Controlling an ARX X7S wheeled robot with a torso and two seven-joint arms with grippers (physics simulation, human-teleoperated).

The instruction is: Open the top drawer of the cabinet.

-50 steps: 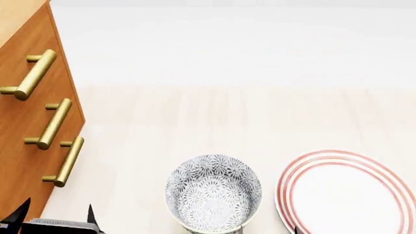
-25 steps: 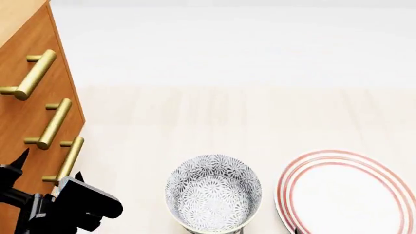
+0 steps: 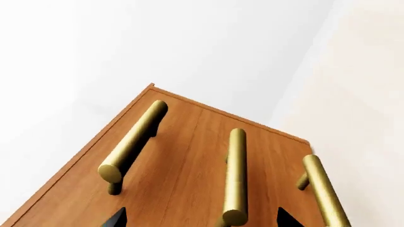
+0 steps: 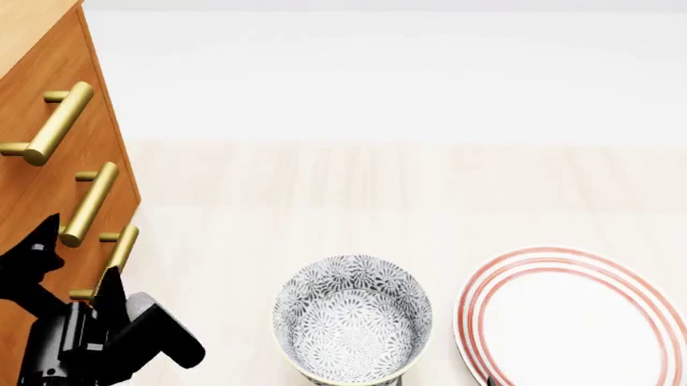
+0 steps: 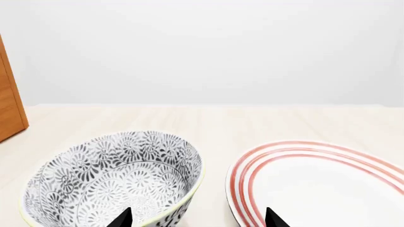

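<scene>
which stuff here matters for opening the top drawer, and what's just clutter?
Relevant:
cabinet
top drawer, by its brass handle
left gripper, open, near the lower handles

Clutter:
patterned bowl
red-rimmed plate
right gripper, open, idle

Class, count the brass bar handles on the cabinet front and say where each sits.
3: top drawer handle, uppermost; middle drawer handle, below it; bottom drawer handle, lowest, beside the left gripper. None appear hidden.

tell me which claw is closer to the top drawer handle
Left. The left claw is up at the cabinet front, by the lower handles, below the top drawer handle. The right claw sits over by the bowl and plate.
</scene>
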